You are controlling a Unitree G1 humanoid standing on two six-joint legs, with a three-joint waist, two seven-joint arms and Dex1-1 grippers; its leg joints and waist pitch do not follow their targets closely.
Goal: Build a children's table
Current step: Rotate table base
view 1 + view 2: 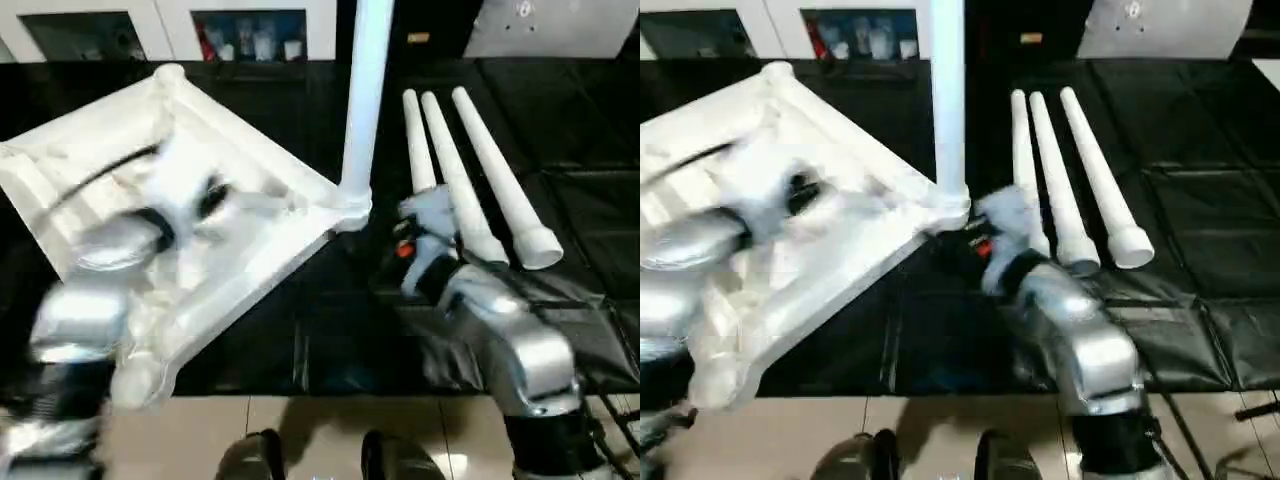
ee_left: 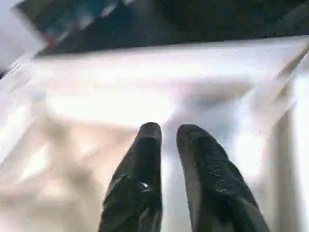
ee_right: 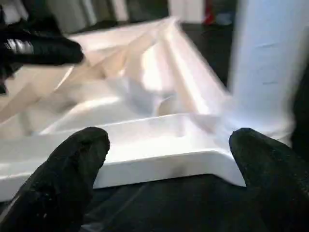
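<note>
The children's table top [image 1: 250, 160] lies upside down on the black mat, ribbed underside up and turned at an angle. One white leg [image 1: 365, 90] stands upright in its right corner socket. Three more legs [image 1: 495, 170] lie side by side on the mat to the right. My left gripper [image 2: 169, 133] hovers over the ribbed underside, its fingers a narrow gap apart with nothing between them. My right gripper [image 3: 169, 159] is wide open close to the corner that carries the upright leg [image 3: 263, 63], its fingers spread before the top's rim [image 3: 159, 140] without touching it.
A white cabinet with glass doors [image 1: 250, 30] stands behind the mat. Light floor tiles [image 1: 300, 430] run along the mat's front edge. A pale panel [image 1: 550, 25] leans at the back right.
</note>
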